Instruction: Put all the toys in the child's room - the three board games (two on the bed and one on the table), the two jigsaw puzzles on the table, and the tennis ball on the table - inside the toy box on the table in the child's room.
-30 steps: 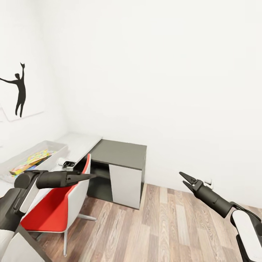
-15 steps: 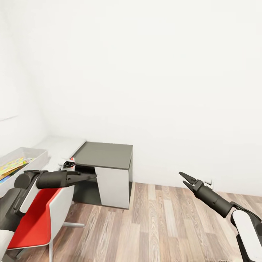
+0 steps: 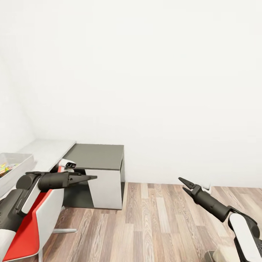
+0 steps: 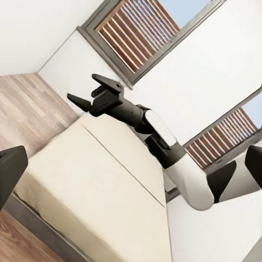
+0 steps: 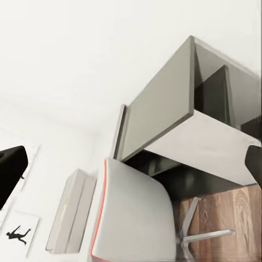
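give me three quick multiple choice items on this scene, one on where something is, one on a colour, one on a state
1. Where does the dark grey desk stand?
A. against the white wall, beside the pale table
B. in the middle of the wood floor
C. on the bed

2. What colour is the chair seat?
A. blue
B. red
C. green

3. What state is the right tool in?
A. shut on a ball
B. shut on a game box
C. open, holding nothing

Answers:
1. A, the head view shows the desk's back at the wall and its side next to the table.
2. B, the seat shows red inside a white shell, below the left tool.
3. C, its fingers stand apart with only floor and wall behind them.
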`<state>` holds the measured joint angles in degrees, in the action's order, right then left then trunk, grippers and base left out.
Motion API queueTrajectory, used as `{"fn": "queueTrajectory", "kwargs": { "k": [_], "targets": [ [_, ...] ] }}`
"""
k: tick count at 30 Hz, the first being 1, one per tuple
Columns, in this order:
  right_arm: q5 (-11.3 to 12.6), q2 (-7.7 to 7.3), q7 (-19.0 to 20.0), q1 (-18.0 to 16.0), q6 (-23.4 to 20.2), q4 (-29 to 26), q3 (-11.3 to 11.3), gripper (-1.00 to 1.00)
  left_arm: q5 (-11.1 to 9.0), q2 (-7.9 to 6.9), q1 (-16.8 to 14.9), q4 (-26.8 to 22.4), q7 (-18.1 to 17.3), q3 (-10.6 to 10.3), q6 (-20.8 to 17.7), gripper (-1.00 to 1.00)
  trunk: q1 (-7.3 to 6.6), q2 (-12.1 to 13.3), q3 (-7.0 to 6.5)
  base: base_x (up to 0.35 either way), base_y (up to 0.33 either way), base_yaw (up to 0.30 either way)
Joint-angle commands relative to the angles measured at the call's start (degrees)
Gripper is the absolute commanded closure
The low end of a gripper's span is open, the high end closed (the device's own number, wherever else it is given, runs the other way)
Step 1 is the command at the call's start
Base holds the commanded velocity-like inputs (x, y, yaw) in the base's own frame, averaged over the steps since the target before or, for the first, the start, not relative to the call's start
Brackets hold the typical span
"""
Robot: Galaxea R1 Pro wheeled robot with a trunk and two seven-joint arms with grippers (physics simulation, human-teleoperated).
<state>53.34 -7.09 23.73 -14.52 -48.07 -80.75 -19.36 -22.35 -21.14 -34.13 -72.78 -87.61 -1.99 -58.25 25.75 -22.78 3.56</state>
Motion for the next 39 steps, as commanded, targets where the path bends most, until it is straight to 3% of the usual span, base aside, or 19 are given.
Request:
{"fn": "queueTrajectory", "kwargs": {
  "k": [1,8,13,18,19,20,23,24,28,29,35,37,38,39],
  "targets": [
    [-0.21,0.0,0.22,-0.07,-0.34,1.11,-0.09,-1.0,-0.08,0.0,-0.08,0.28,-0.08,-0.19,-0.56,-1.0,0.04,-0.14,0.13,0.0,0.0,-0.031],
    [-1.93,-0.02,0.2,-0.04,-0.29,6.84,0.03,-1.0,0.31,0.17,-0.14,1.21,0.97,-0.7,-0.4,-1.0,0.04,-0.14,0.13,0.0,0.0,-0.014],
    [-5.41,0.06,0.15,0.0,-0.19,8.74,0.22,-1.0,2.38,0.26,-0.14,4.09,4.41,-1.1,-0.3,-1.0,0.04,-0.14,0.13,0.0,0.0,-0.003],
    [-14.44,0.85,-0.47,0.02,0.26,12.83,0.43,-1.0,8.12,1.24,-0.15,13.41,10.59,-2.88,-0.12,-1.0,0.04,-0.14,0.13,0.0,0.0,0.0],
    [-16.15,0.94,-0.59,0.02,0.43,13.97,0.44,-1.0,8.96,1.75,-0.15,14.98,11.52,-3.29,-0.01,-1.0,0.04,-0.14,0.13,0.0,0.0,0.0],
    [-19.35,1.09,-0.76,0.02,1.23,16.52,0.45,-1.0,10.68,3.02,-0.15,18.0,13.5,-4.2,0.37,-1.0,0.04,-0.14,0.13,0.0,0.0,0.0],
    [-23.18,1.23,-0.98,0.02,3.72,20.7,0.43,-1.0,13.59,5.02,-0.15,22.38,17.08,-5.15,1.81,-1.0,0.04,-0.14,0.13,0.0,0.0,0.0],
    [-25.07,1.28,-1.1,0.02,6.03,23.73,0.45,-1.0,15.74,6.33,-0.15,25.51,20.14,-5.47,3.45,-1.0,0.04,-0.14,0.13,0.0,0.0,0.0],
    [-27.26,1.37,-1.44,0.02,11.73,31.8,0.55,-1.0,19.95,9.28,-0.15,32.96,28.07,-5.64,7.65,-1.0,0.04,-0.14,0.13,0.0,0.0,0.0],
    [-28.13,1.37,-1.85,0.02,15.07,36.85,0.63,-1.0,21.48,10.81,-0.15,37.23,32.57,-5.61,9.89,-1.0,0.04,-0.14,0.13,0.0,0.0,0.0],
    [-31.43,1.43,-4.32,0.0,25.87,51.7,1.78,-1.0,23.67,15.26,-0.15,49.71,47.86,-5.7,18.26,-1.0,0.04,-0.14,0.13,0.0,0.0,0.0],
    [-32.87,1.44,-5.4,0.01,29.5,55.73,2.61,-1.0,23.9,16.69,-0.15,53.8,54.28,-5.75,22.13,-1.0,0.04,-0.14,0.13,0.0,0.0,0.0],
    [-34.19,1.45,-6.44,0.01,32.82,58.82,3.38,-1.0,23.98,17.92,-0.15,57.62,60.68,-5.75,25.87,-1.0,0.04,-0.14,0.13,0.0,0.0,0.0],
    [-34.77,1.45,-7.0,0.01,34.34,60.06,3.71,-1.0,23.97,18.42,-0.13,59.45,63.78,-5.75,27.69,-1.0,0.04,-0.14,0.13,0.0,0.0,0.0]
  ]
}}
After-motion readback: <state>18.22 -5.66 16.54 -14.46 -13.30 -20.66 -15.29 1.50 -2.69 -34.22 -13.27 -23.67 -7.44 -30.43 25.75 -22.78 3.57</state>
